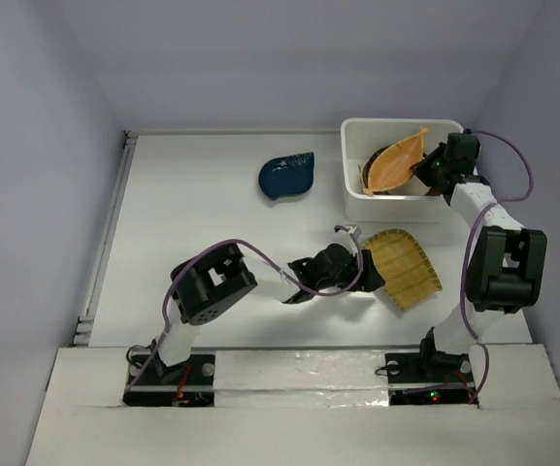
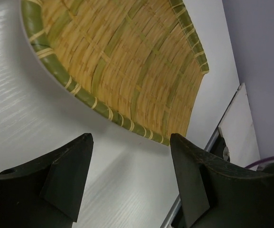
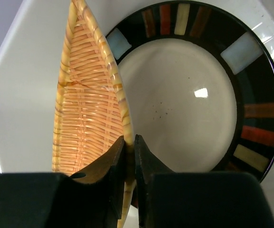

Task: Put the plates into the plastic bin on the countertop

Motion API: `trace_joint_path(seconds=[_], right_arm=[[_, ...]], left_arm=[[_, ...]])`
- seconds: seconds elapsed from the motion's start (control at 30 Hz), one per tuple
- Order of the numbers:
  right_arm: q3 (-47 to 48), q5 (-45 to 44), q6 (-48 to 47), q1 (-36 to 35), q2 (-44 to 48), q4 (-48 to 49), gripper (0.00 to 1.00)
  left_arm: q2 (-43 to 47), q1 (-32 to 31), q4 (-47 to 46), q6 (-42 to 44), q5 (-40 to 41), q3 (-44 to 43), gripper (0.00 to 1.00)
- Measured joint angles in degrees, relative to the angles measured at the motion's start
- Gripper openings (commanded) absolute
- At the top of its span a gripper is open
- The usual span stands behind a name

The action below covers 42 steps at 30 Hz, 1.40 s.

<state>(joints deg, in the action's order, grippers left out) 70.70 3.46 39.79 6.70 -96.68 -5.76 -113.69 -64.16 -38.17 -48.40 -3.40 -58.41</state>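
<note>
Right gripper [image 3: 128, 142] was clamped on the rim of the orange boat-shaped plate [image 3: 87, 109], held edge-up over the plastic bin [image 1: 386, 207] and the striped-rim plate [image 3: 184, 104]. Lowering it flatter before release would likely prevent tipping.

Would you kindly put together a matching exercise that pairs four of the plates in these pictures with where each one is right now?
Column one:
1. navy leaf plate
2. orange boat-shaped plate
3. yellow-green ribbed plate
4. striped-rim round plate

Column two:
A. lying on the floor of the plastic bin
B. pinched on edge by the right tool
C. on the countertop, just ahead of the open left tool
D. alone on the countertop, left of the bin

Pairs: 1-D, 2-B, 3-C, 4-A.
</note>
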Motion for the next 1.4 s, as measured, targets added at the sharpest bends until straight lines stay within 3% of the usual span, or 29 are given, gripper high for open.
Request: trace_joint_path(seconds=[0.23,0.5,0.6,0.67,0.7,0.83,0.87,1.03,1.23,1.4], right_arm=[[0.9,-0.9,-1.9,0.0,-0.6,-0.3,0.45],[0.5,-2.0,-3.4,0.0,1.4,-1.4,0.47],[-2.0,-2.2,-3.5,0.0,6.9,-0.9,0.47],[-4.7,-2.2,-3.1,0.0,12.6,-0.1,0.49],[-6.6,-1.9,-2.8,0.0,15.9,1.0,0.51],[-16.8,1.4,-1.3,0.0,30.2,8.0,0.63],[-19.3,2.6,-1.0,0.0,33.4,9.1,0.7],[-34.5,10.4,-0.3,-1.6,47.0,14.9,0.74],[-44.6,15.8,-2.1,-5.4,59.5,9.2,0.74],[-46.6,18.0,-4.0,-6.2,67.5,4.9,0.87]], left_arm=[[-4.8,-0.7,-1.3,-1.9,1.8,-3.3,0.59],[-7.0,-1.1,-5.3,-5.5,6.5,-3.3,0.48],[-7.8,-1.1,-6.4,-6.5,8.3,-3.3,0.35],[-8.5,-1.3,-7.6,-7.7,9.3,-3.2,0.04],[-8.7,-1.4,-8.6,-8.7,10.0,-3.1,0.0],[-8.0,-1.8,-13.2,-9.4,10.4,-2.3,0.0],[-7.8,-1.9,-14.4,-9.8,11.0,-0.8,0.0],[0.3,-1.4,-18.4,-10.4,10.3,12.2,0.0],[17.8,2.1,-18.9,-9.6,8.5,30.6,0.0],[29.1,8.1,-18.6,-9.9,4.5,38.4,0.0]])
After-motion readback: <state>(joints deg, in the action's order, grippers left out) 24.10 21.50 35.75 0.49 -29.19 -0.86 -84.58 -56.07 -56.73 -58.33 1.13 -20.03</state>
